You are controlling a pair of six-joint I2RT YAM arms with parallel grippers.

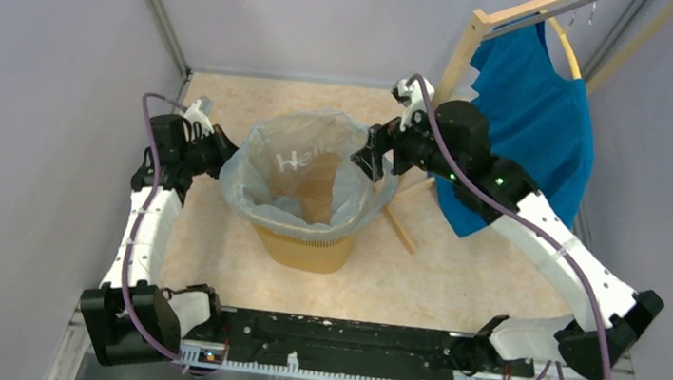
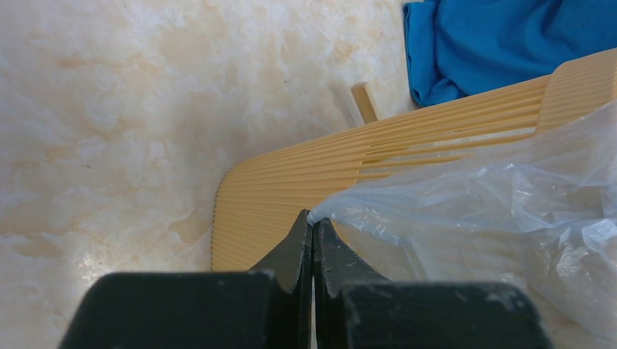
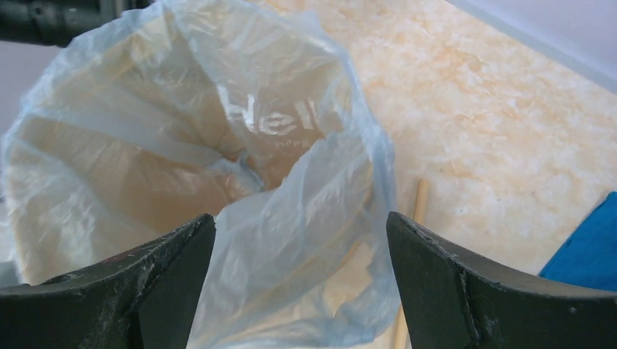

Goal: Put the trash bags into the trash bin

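The yellow-orange trash bin (image 1: 307, 249) stands mid-table. A pale blue translucent trash bag (image 1: 301, 172) with white lettering lines it, its mouth spread wide over the rim. My left gripper (image 1: 222, 151) is at the bag's left edge, shut on a pinch of the film; the left wrist view shows the film (image 2: 466, 196) caught at the fingertips (image 2: 313, 220) above the bin's ribbed side (image 2: 291, 196). My right gripper (image 1: 367, 160) is open at the bag's right edge. In the right wrist view its fingers (image 3: 302, 233) straddle the near fold of the bag (image 3: 291, 240) without touching it.
A solid blue shirt (image 1: 536, 127) hangs from a wooden rack (image 1: 485, 25) at the back right, just behind my right arm. A wooden rack foot (image 1: 400, 228) lies on the table right of the bin. Grey walls enclose both sides.
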